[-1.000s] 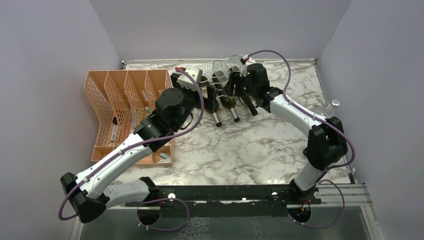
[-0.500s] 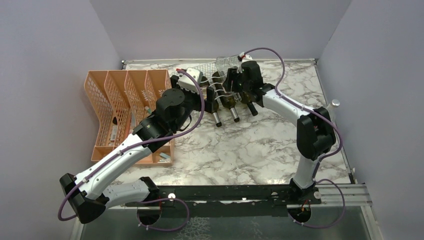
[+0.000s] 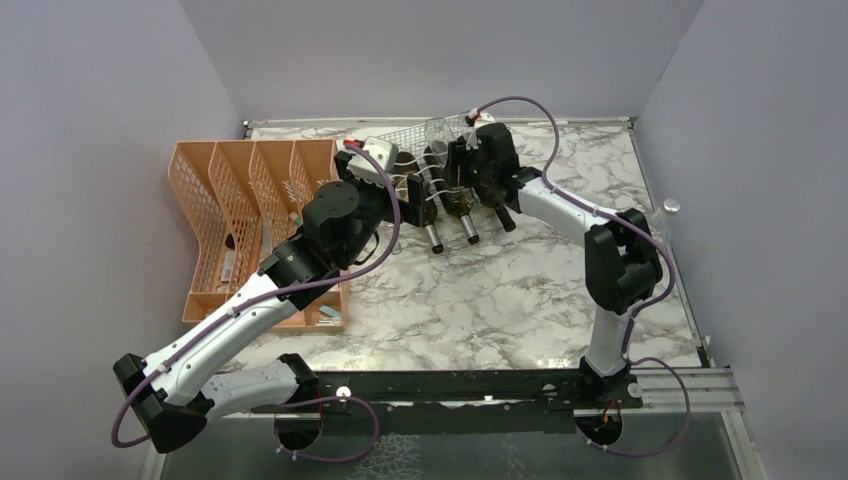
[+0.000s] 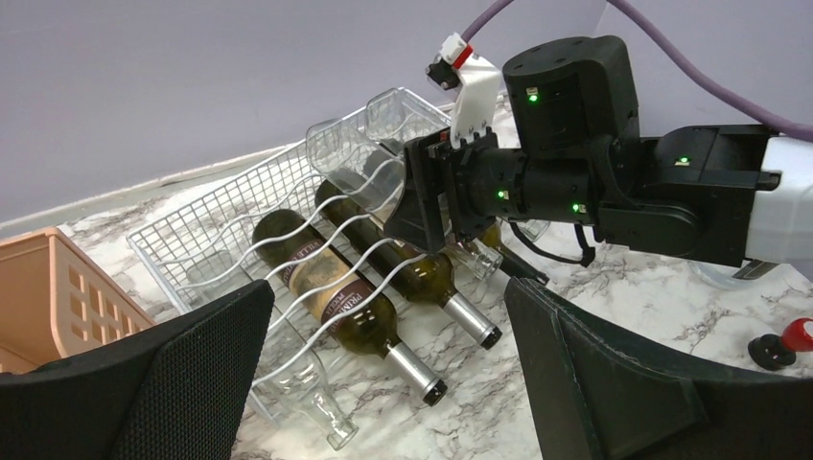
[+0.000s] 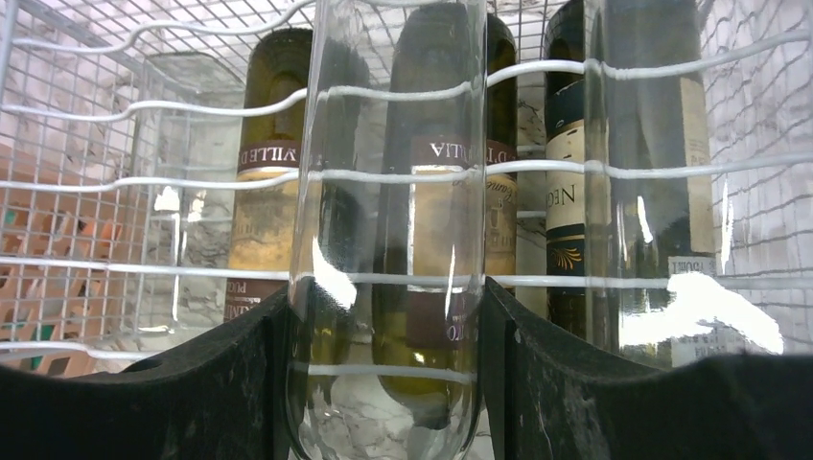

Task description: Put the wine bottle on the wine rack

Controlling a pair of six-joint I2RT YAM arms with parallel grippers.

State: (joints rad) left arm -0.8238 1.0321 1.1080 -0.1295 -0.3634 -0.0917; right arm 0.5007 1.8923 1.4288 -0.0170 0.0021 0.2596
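We're seeing the R arm pushing in over the last sec. Its elbow is folding in toward the table [image 3: 480,300] centre, and the R gripper [image 4: 436,206] is sliding toward 11 o'clock, deeper over the rack [image 4: 192,244] sitting at 12 o'clock. The L arm is barely moving. We're reading that as the bottle being fed into its cradle, so the job's prob. in its last stretch, w/ release not yet done.

The R gripper is clamping the clear bottle [image 5: 383,240] round its body, jaws part-closed on the glass. That bottle is lying along the rack's top tier, base toward 12, neck toward 6. Whether it's fully resting on the wavy wires, we can't tell. The L gripper [image 4: 383,316] is hanging wide w/ nothing in it, near the rack's 7 o'clock corner.

Counting:
- **Fixtures:** 1 rack, 1 orange organiser [image 3: 240,200] at 9 o'clock, 2 arms.
- **Dark bottles [image 4: 331,287]:** 3, all lying on the lower tier, necks poking out toward 6.
- **Clear ones:** we're making it 3, tho glass over glass is making that shaky:
  - the held one
  - a 2nd clear bottle [image 4: 403,105] beside it up top
  - a 3rd clear bottle [image 4: 312,407] at the lower tier's 9 o'clock end
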